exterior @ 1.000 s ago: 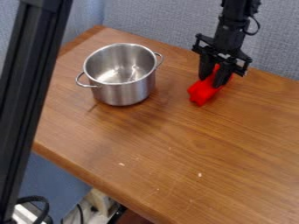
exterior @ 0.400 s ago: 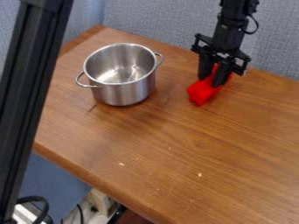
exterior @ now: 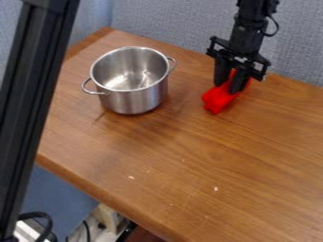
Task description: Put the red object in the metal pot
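The red object (exterior: 220,99) is a small bright red block on the wooden table, to the right of the metal pot (exterior: 128,80). It tilts, with its upper right end up between the black fingers of my gripper (exterior: 235,87). The gripper comes straight down from the black arm at the back right and is shut on that end of the block. The block's lower end is at or just above the tabletop; I cannot tell which. The shiny pot stands upright and empty at the back left, about one pot-width from the block.
The wooden table (exterior: 190,165) ends in a front edge running diagonally at the lower left, with floor and cables below. A thick black post (exterior: 32,95) crosses the left foreground and hides part of the table. A grey wall stands behind.
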### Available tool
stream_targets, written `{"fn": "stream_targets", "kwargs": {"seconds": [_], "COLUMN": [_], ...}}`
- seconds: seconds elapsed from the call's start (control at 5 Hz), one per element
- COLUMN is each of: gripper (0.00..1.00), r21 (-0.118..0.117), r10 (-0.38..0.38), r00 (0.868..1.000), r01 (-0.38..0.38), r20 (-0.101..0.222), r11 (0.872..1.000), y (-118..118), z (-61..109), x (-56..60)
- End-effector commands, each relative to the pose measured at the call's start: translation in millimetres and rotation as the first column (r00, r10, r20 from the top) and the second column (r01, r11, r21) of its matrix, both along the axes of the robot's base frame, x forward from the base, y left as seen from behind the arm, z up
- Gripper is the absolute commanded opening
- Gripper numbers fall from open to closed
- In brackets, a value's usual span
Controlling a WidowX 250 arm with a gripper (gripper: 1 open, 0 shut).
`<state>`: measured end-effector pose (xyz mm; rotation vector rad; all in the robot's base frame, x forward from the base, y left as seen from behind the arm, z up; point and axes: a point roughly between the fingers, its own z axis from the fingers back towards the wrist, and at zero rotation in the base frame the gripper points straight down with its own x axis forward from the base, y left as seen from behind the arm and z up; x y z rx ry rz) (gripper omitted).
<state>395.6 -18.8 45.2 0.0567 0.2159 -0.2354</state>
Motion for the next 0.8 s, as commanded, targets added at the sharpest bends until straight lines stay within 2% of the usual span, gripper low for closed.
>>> {"fn": "stream_targets", "kwargs": {"seconds": [0.0, 0.6], "gripper": [0.00, 0.00], "r21": [-0.002, -0.007], "r10": [0.028, 0.031], "r00": [1.000, 1.000], "r01": [-0.028, -0.031], "r20": [-0.001, -0.007], "r11": [1.000, 1.000], "y": [11.6, 12.3], "z": [-0.5, -1.4], "x": [0.2, 0.6]}}
